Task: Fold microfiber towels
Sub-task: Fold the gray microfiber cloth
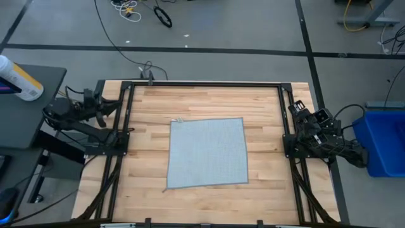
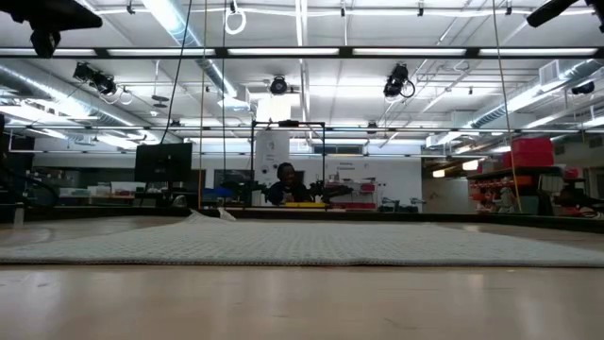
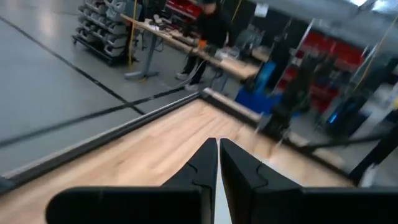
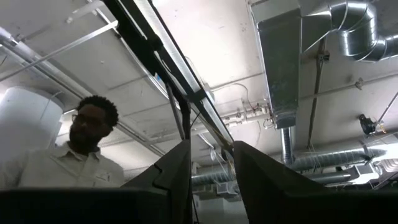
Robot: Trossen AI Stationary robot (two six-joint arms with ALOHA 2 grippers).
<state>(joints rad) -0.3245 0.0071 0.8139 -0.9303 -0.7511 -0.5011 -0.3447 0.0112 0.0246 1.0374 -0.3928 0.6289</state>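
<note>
The pale grey-blue microfiber towel (image 1: 207,153) lies spread flat and square on the middle of the wooden table, with its small white tag at the far left corner (image 1: 179,120). In the low view it is a low flat sheet (image 2: 302,244). My left gripper (image 3: 218,149) is shut and empty, moving high at the table's left edge (image 1: 117,106), clear of the towel. My right gripper (image 4: 211,158) is closing and empty, moving at the right edge (image 1: 299,113) and pointing up at the ceiling.
A black metal frame (image 1: 202,84) runs around the table top. A blue bin (image 1: 383,142) stands off the right edge and a white bottle (image 1: 19,79) lies on a black stand at the left. A person shows in the right wrist view (image 4: 87,149) and another behind the table (image 2: 286,184).
</note>
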